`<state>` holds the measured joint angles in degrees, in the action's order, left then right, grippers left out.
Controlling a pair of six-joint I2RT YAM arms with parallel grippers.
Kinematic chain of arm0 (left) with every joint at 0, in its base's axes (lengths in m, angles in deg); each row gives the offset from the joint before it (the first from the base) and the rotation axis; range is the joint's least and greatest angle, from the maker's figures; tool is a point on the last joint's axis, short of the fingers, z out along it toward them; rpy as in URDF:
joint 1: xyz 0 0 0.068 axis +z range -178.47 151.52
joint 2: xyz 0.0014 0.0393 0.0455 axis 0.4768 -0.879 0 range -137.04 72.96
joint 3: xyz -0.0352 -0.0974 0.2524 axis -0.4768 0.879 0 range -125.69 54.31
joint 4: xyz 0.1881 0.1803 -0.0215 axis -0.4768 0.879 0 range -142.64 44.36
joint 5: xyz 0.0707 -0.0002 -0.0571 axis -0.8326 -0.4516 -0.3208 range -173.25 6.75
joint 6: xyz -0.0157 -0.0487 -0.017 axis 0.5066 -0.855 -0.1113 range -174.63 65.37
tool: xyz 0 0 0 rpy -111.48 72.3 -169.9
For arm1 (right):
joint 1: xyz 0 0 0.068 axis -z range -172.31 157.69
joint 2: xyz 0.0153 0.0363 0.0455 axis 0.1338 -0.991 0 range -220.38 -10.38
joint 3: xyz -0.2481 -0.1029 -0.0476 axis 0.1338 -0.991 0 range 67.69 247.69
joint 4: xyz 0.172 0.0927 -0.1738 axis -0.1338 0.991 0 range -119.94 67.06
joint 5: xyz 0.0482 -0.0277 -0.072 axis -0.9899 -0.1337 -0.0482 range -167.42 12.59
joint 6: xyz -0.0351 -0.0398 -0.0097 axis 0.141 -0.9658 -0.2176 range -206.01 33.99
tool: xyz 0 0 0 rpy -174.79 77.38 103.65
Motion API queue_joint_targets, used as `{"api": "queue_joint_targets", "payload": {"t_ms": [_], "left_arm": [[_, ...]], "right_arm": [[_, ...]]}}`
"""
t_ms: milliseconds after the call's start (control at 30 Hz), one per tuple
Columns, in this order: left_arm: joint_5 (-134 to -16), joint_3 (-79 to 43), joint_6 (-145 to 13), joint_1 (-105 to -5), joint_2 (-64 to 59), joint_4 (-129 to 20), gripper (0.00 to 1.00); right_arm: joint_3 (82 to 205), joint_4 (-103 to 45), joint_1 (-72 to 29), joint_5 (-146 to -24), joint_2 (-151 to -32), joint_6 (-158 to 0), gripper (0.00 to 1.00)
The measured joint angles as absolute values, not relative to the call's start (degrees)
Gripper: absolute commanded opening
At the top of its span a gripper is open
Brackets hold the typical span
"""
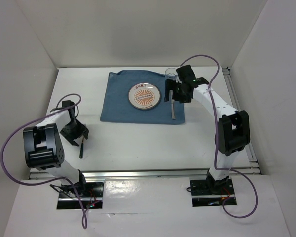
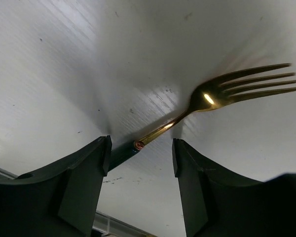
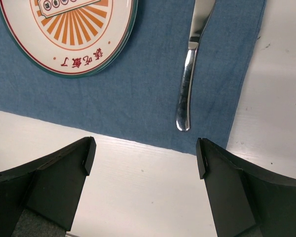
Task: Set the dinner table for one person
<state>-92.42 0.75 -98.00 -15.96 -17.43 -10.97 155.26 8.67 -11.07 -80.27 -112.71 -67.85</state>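
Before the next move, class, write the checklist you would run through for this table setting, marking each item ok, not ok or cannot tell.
1. Plate on the blue cloth: ok.
2. Knife on the cloth, right of the plate: ok.
3. Fork beside the plate: not ok, it lies on the bare dinner table, off the cloth.
4. Left gripper open around the fork handle: ok.
5. Right gripper open, holding nothing: ok.

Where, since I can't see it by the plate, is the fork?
The fork lies on the bare white table at the left of the top view, off the blue cloth, its handle between the open jaws of the left gripper.
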Motion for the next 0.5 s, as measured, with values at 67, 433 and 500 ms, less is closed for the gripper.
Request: {"api": "queue_joint_targets", "payload": {"t_ms": [67, 433, 500], "left_arm": [[-91.35, 1.41, -97.94, -15.9, -18.96, -11.32, 0.69], [-86.26, 1.41, -96.6, -15.7, -20.6, -11.85, 0.4], [-85.21, 1.45, -96.45, -15.61, -20.6, -11.98, 0.32]], "right_arm": [[155.32, 8.65, -11.1, -80.27, -112.71, -67.85, 0.95], [155.48, 8.7, -11.1, -79.98, -112.71, -67.85, 0.95], [155.5, 8.7, -11.1, -79.79, -112.71, -67.85, 0.95]]}}
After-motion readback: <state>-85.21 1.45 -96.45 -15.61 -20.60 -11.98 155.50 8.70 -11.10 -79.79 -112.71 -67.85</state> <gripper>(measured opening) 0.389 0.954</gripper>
